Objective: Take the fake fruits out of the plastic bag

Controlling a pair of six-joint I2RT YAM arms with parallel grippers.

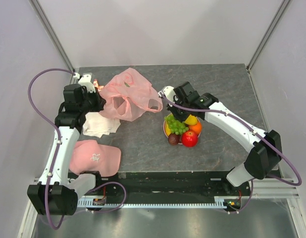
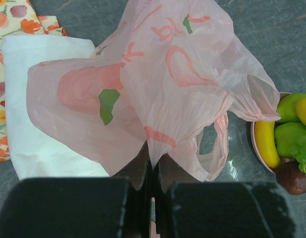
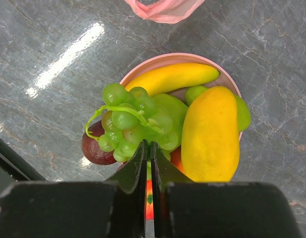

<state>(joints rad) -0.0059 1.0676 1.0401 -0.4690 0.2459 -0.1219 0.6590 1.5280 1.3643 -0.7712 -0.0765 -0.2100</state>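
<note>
Item: plastic bag [image 2: 158, 84], thin crinkled pale-pink film with red and green print, billowed over a white cloth [image 2: 24, 124]; its gathered edge is pinched between the closed jaws of the left gripper [image 2: 152, 166].
Item: fake fruits [image 3: 168, 119], glossy moulded plastic (curved banana [image 3: 173, 78], oblong mango [image 3: 211, 134], beaded green grapes [image 3: 133, 124], dark plum [image 3: 93, 148]), heaped on a round pink plate [image 3: 158, 58] beside the bag, on the grey veined tabletop [image 3: 272, 59]; right gripper [image 3: 148, 148] jaws drawn almost together, apparently empty, tips just at the grapes.
</note>
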